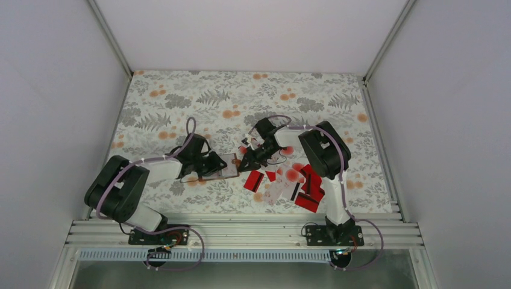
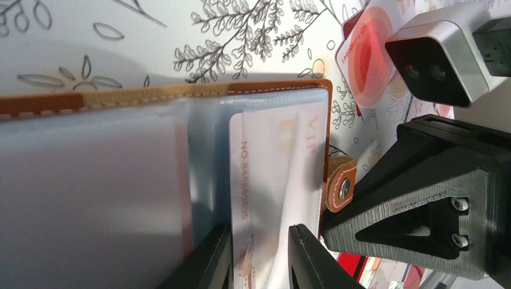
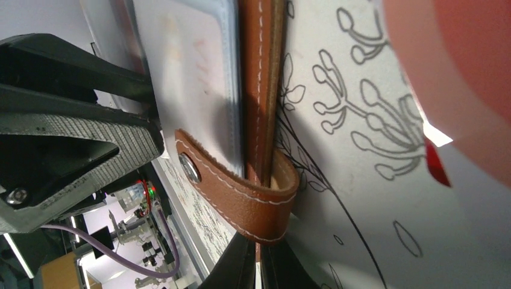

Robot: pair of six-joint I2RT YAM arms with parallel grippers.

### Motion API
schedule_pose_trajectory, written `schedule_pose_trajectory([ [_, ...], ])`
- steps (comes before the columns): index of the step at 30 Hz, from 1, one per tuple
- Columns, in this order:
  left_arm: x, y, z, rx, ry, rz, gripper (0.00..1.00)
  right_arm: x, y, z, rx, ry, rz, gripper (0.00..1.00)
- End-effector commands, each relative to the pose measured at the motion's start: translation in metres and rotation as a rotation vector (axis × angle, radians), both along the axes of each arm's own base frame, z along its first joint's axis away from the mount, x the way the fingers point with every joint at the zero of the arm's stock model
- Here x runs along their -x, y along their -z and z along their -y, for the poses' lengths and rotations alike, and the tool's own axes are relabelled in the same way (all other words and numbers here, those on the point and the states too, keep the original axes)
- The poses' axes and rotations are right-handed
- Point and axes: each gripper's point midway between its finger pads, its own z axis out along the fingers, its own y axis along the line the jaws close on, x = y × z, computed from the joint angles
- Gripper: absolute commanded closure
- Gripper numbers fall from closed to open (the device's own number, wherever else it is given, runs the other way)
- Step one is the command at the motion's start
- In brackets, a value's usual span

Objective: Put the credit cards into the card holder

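left gripper [image 2: 259, 257]: jaws slightly apart, straddling white card [image 2: 271, 174] pocketed in card holder [image 2: 90, 180]. right gripper [image 3: 260, 268]: clamped on card holder edge, snap strap [image 3: 241, 195] just past its fingertips.

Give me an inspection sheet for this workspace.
Surface: flower-print cloth, lying flat.
Job's things: card holder lying open, one card in a pocket; loose cards heaped to its right.
Clutter: nothing seen.
Hands: left hand slightly open around the holder's pocket edge; right hand shut on the holder's leather edge.
Cables: purple cables along both arms.
Surroundings: white walls; metal rail at the near edge.
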Motion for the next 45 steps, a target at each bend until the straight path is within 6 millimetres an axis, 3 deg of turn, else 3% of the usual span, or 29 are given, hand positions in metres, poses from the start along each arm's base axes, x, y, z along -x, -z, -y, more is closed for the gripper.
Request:
schedule_pose_trajectory([
  [1,0.019,0.015,-0.019,-0.136,-0.006,-0.082,0.74,0.001,0.009,-0.005,0.014,-0.015,0.014,0.96],
  [7,0.02,0.009,-0.021,-0.19,0.002,-0.089,0.69,0.0,0.008,-0.006,0.009,-0.011,0.013,0.96],
  [15,0.013,0.003,-0.017,-0.283,0.036,-0.108,0.44,-0.002,0.005,-0.008,0.003,-0.004,0.018,0.96],
  [23,0.007,-0.032,-0.023,-0.347,0.039,-0.068,0.24,-0.004,0.0,-0.01,-0.006,-0.002,0.031,0.96],
  [29,0.01,-0.065,-0.043,-0.43,0.03,-0.008,0.22,-0.007,-0.017,-0.012,-0.039,-0.012,0.075,0.96],
  [33,0.022,-0.066,-0.058,-0.444,0.03,-0.021,0.2,-0.01,-0.039,-0.012,-0.064,-0.028,0.148,0.95],
  [36,0.029,-0.063,-0.073,-0.458,-0.002,-0.042,0.19,-0.016,-0.046,-0.007,-0.005,-0.026,0.21,0.87],
  [41,0.035,-0.053,-0.098,-0.474,-0.074,-0.085,0.2,-0.022,-0.049,0.002,0.15,-0.017,0.284,0.58],
  [45,0.036,-0.043,-0.108,-0.474,-0.117,-0.115,0.21,-0.029,-0.057,-0.002,0.263,0.021,0.329,0.46],
])
